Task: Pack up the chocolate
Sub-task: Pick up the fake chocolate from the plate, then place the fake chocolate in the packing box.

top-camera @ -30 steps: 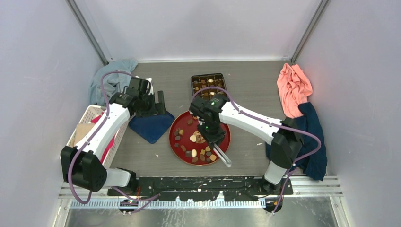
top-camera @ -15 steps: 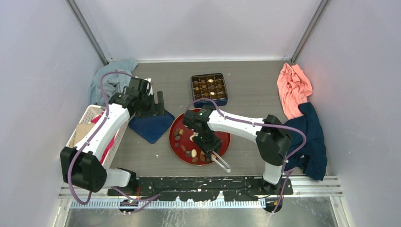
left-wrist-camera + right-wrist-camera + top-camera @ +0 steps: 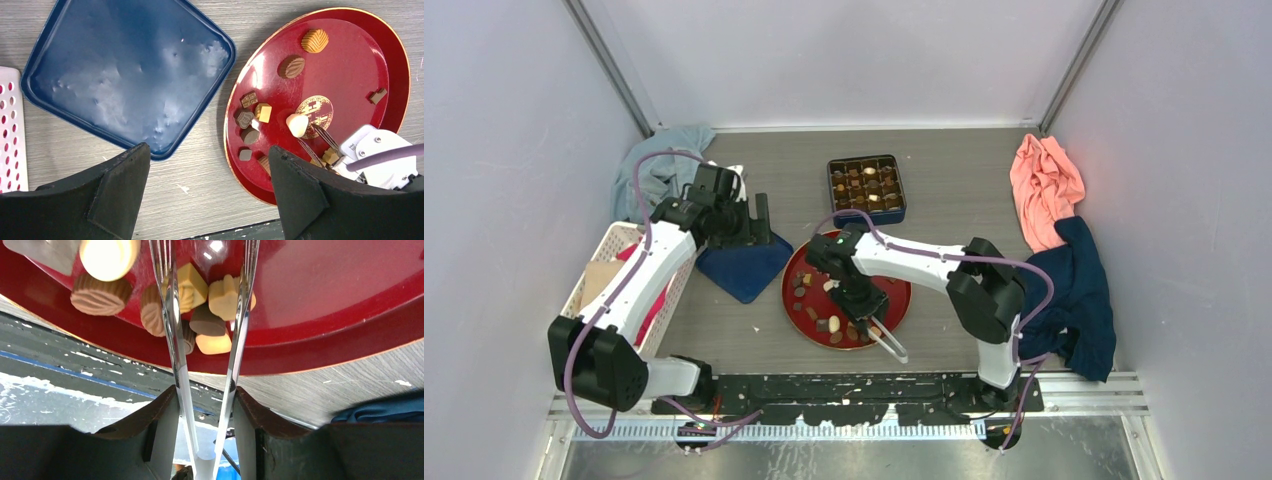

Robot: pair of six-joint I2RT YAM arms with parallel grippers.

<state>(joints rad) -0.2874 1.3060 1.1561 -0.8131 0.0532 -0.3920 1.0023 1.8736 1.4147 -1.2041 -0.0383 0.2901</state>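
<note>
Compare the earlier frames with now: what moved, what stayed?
The right pincer, shut on thin metal tweezers, came down over the round red plate, its elbow swinging inward; tweezer tips now straddle small chocolate pieces. The open left pincer, blue square tray and dark compartment box stayed put.

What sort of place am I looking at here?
Probably a robotics lab's test booth: plain white walls enclose one small table, a left arm and right arm are bolted at its near edge, and the props look staged: chocolates on a red plate, a compartment box, loose cloths.
</note>
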